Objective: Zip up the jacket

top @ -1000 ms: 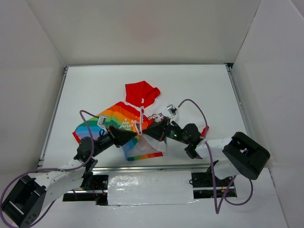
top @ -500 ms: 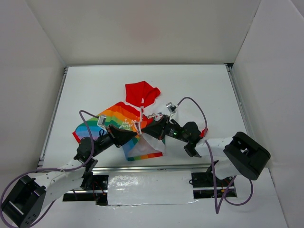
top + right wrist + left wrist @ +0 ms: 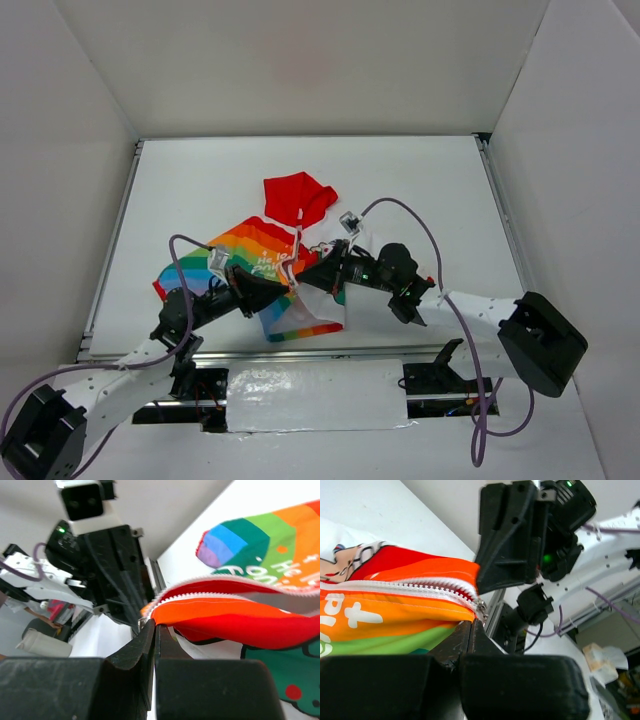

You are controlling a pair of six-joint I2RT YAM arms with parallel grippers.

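The jacket (image 3: pixel 255 262) lies mid-table with its red hood (image 3: pixel 298 198) pointing away, the rainbow half on the left and the white half (image 3: pixel 325 305) on the right. My left gripper (image 3: pixel 287 283) is shut on the jacket's bottom edge; in the left wrist view its jaws (image 3: pixel 472 624) close just under the lower end of the white zipper (image 3: pixel 410 587). My right gripper (image 3: pixel 308 281) faces it almost tip to tip, shut on the orange fabric (image 3: pixel 210 612) beside the zipper (image 3: pixel 215 592), with its tips meeting (image 3: pixel 154 623). The jacket's bottom is lifted off the table.
White walls enclose the table on three sides. A metal rail (image 3: pixel 300 352) and a silver taped strip (image 3: pixel 315 395) run along the near edge. A purple cable (image 3: pixel 405 212) loops above the right arm, and another (image 3: pixel 180 245) loops by the left arm.
The right arm has stretched further left and its elbow swung right. Both grippers stay shut together at the jacket's bottom, which has shifted slightly toward the near edge.
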